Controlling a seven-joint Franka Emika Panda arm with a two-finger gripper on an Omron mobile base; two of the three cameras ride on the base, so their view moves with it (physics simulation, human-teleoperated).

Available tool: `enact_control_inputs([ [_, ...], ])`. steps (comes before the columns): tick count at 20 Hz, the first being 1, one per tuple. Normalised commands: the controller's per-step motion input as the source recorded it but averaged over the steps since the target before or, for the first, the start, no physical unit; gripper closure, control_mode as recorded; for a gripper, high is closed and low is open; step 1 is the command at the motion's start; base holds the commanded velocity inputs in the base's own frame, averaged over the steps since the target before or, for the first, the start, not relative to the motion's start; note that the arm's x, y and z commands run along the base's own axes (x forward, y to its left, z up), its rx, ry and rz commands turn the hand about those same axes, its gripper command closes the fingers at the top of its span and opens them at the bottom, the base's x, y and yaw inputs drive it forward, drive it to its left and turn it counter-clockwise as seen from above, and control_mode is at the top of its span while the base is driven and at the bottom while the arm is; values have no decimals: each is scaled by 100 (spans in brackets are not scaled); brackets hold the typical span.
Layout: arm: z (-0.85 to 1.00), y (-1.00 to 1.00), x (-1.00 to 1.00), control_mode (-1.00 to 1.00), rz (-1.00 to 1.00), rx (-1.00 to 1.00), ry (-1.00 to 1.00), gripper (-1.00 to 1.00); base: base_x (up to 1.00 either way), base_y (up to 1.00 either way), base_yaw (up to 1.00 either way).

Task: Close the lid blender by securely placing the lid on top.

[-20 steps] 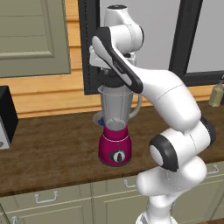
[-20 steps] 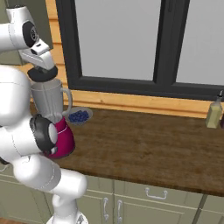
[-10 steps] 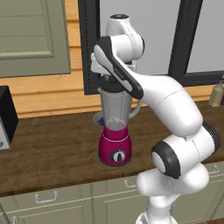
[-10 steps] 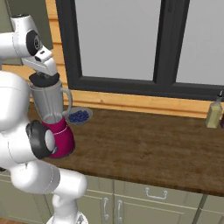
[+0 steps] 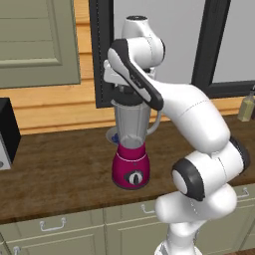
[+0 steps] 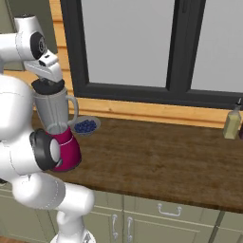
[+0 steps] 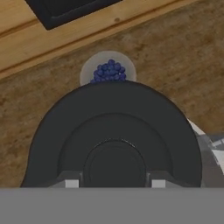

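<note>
the bench (image 5: 60, 169) is a long dark wooden top over pale green cabinet fronts, running under a black-framed window (image 6: 128, 47) with a light wood sill. a black boxy appliance (image 5: 6, 132) stands at the bench's far left in the left base view.

the blender (image 5: 130, 149) stands upright on the bench, near its front edge: a magenta rounded base with a black dial facing the front, and a tall clear grey jar with its handle on the side away from the boxy appliance. in the right base view the blender (image 6: 57, 128) is partly hidden behind the arm's dark elbow joint.

the lid (image 7: 111, 140), a flat black disc with a raised centre, sits level at the top of the jar, right at its rim; in the left base view the lid (image 5: 127, 97) shows as a dark cap directly under the hand. whether it is pressed fully home on the rim cannot be told.

the fingers (image 7: 111, 183) point straight down over the jar and are drawn in narrow on either side of the lid's raised centre knob, gripping it.

just behind the blender, towards the window, lies a small pale round dish (image 6: 85, 126) with dark blue berries (image 7: 109, 71) in it, apart from the blender base.

a small yellowish bottle (image 6: 231, 122) stands by the sill at the far right end of the bench, right beside a dark object at the picture's edge.
</note>
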Motion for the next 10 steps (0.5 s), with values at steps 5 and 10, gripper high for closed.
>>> enact_control_inputs([
  [5,0,1,2,-100,1,0,9,100,0,0,0],
  [10,0,11,-41,-100,5,0,1,100,0,0,0],
])
